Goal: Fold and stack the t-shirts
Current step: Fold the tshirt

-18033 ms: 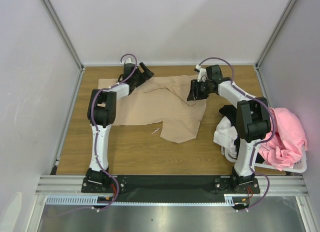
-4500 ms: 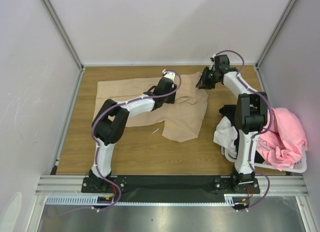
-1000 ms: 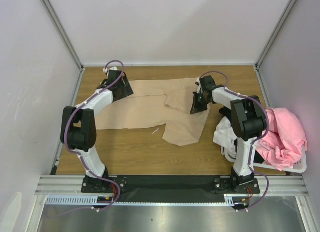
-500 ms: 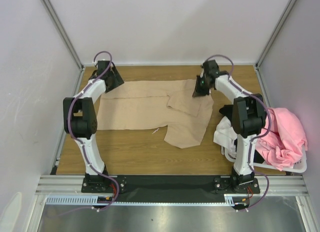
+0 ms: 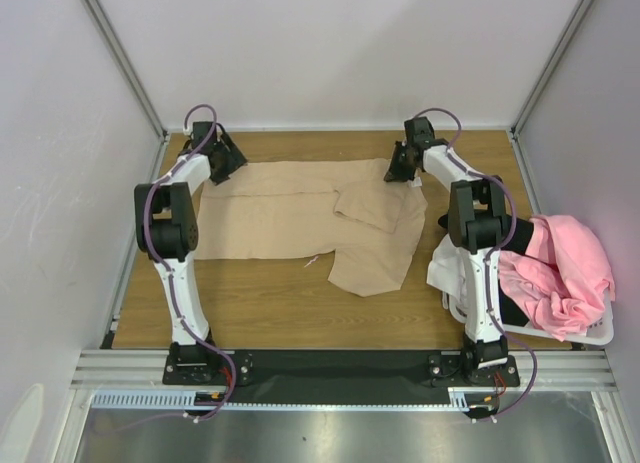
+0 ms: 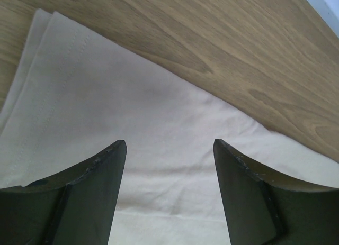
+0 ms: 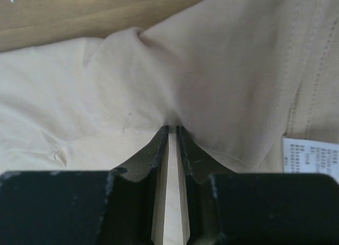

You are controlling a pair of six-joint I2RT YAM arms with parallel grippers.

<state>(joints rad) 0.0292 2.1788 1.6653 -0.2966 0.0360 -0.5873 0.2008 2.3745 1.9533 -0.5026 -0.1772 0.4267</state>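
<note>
A tan t-shirt (image 5: 280, 208) lies spread flat on the wooden table, with a flap folded over near its far right corner. My left gripper (image 5: 222, 163) hovers at the shirt's far left corner. In the left wrist view that gripper (image 6: 169, 144) is open, with only flat cloth (image 6: 132, 112) below its fingers. My right gripper (image 5: 400, 169) is at the shirt's far right edge. In the right wrist view its jaws (image 7: 172, 127) stand a sliver apart and pinch a puckered fold of the tan cloth (image 7: 222, 70).
A white laundry basket (image 5: 590, 333) at the right edge holds a pink t-shirt (image 5: 560, 273). White cloth (image 5: 448, 265) and black cloth (image 5: 452, 221) spill from it onto the table. A care label (image 7: 310, 155) shows on the tan shirt. Grey walls enclose the table.
My right gripper pulled the shirt's edge toward the far right corner and its jaws have closed further. The left gripper moved out to the far left corner and stayed open.
</note>
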